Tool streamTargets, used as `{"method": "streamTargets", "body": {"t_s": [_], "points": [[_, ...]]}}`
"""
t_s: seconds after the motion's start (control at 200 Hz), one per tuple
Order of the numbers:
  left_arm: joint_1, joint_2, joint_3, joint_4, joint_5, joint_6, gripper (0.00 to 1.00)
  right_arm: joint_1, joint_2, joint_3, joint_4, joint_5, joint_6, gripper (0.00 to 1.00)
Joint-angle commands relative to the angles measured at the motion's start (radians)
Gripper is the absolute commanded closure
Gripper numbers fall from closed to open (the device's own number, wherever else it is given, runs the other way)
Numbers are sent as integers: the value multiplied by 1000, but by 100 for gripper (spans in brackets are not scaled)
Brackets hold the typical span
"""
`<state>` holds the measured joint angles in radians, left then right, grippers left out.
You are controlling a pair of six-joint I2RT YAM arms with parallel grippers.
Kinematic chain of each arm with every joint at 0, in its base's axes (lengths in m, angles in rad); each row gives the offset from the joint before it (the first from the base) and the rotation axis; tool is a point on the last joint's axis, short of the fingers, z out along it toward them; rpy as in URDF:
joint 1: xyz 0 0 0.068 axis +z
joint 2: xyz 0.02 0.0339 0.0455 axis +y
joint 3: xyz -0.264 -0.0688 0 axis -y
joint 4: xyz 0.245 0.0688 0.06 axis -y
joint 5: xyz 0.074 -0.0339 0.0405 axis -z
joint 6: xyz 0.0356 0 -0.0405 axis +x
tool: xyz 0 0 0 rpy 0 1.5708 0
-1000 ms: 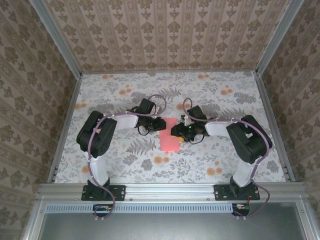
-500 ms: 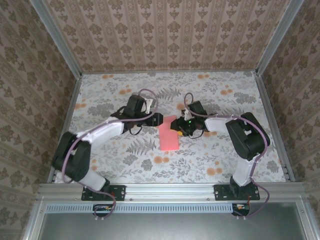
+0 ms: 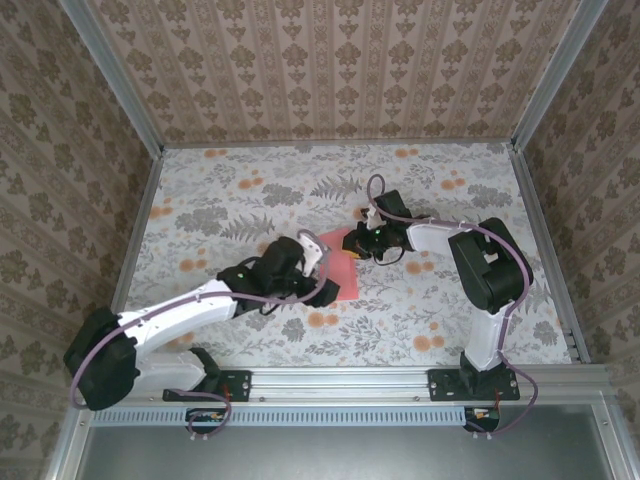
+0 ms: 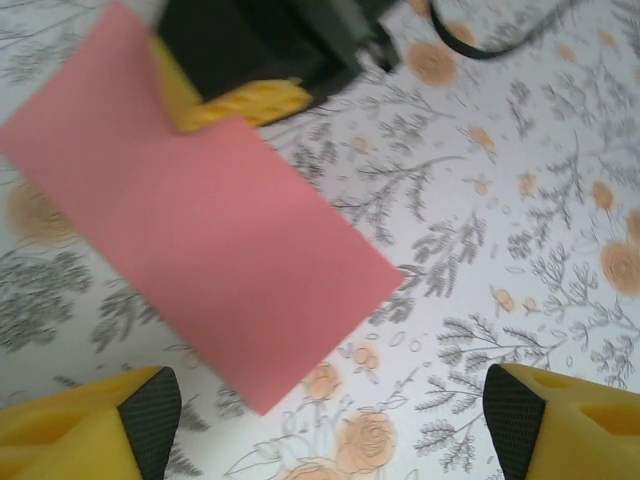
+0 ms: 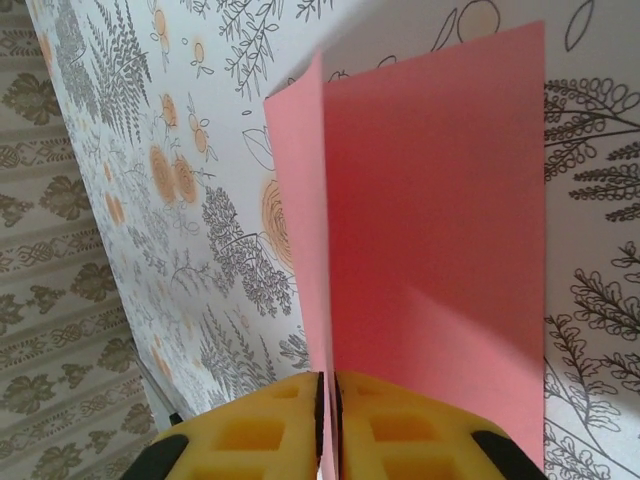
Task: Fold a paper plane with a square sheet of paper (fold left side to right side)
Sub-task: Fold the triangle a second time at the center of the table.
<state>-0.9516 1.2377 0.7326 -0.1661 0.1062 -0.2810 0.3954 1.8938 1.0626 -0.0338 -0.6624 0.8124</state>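
Top view: the square sheet of paper [image 3: 346, 281] is lying near mid-table on the tablecloth [image 3: 240, 195], reading as a narrow rectangle, so probably already doubled over. The right gripper [image 3: 357, 246] is sitting at the sheet's 1 o'clock corner, and the left gripper [image 3: 320, 268] is hanging over its 9 o'clock edge, partly covering it. Left wrist view: the left gripper [image 4: 322, 425] is standing wide, its fingertips [image 4: 95, 420] at 7 and 5 o'clock with the sheet's near corner and cloth between them, gripping nothing. The sheet [image 4: 215, 255] is stretching from 10 o'clock past centre, not touching those tips, and the right gripper [image 4: 255, 60] is biting its 12 o'clock edge. Right wrist view: the right gripper [image 5: 328, 420] at 6 o'clock is pinched tight on the sheet [image 5: 440, 250], which is running up toward 1 o'clock. One layer is lying flat while the other is standing up along 11 o'clock, so the two halves are not pressed together. Judgement: the left-to-right fold is being closed, crease not yet set, no dart shape anywhere. The next move is calling for the raised layer going down flush, edges matched, and the open left gripper pressing along the fold line while the right is holding the edge.
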Motion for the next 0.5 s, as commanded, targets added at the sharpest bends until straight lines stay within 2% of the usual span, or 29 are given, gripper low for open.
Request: {"method": "streamTargets", "body": {"t_s": [0.0,0.2,0.345,0.495], "points": [[-80,95,101,-55,-133,72,16,-6,16,30,-61,-7,-5,89],[-184,304,248,-116,-282,72,15,-5,16,32,-80,-2,-11,89],[-224,401,335,-207,-449,48,13,-4,15,34,-86,-2,-12,90],[-240,470,387,-263,-503,35,13,-4,19,36,-88,-3,-12,89]]}}
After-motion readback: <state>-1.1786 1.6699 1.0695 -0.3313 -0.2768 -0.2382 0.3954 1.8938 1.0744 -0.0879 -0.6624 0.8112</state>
